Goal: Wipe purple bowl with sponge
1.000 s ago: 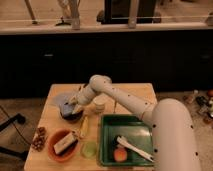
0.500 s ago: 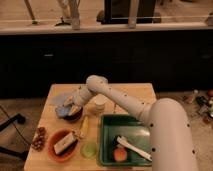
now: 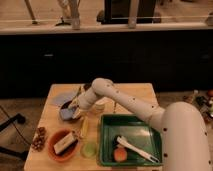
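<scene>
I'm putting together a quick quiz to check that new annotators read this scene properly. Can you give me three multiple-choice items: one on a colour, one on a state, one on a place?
1. What colour is the tray?
A. red
B. green
C. white

2. How is the orange-red bowl?
A. empty
B. upside down
C. upright, holding a pale block

3. Where is the hand?
A. at the purple bowl
B. over the tray
C. over the orange-red bowl

Answers:
1 B: the tray's walls and floor are plainly green.
2 C: the bowl's opening faces up and the pale block lies inside it.
3 A: the hand sits right at the purple bowl, away from the tray and the orange-red bowl.
</scene>
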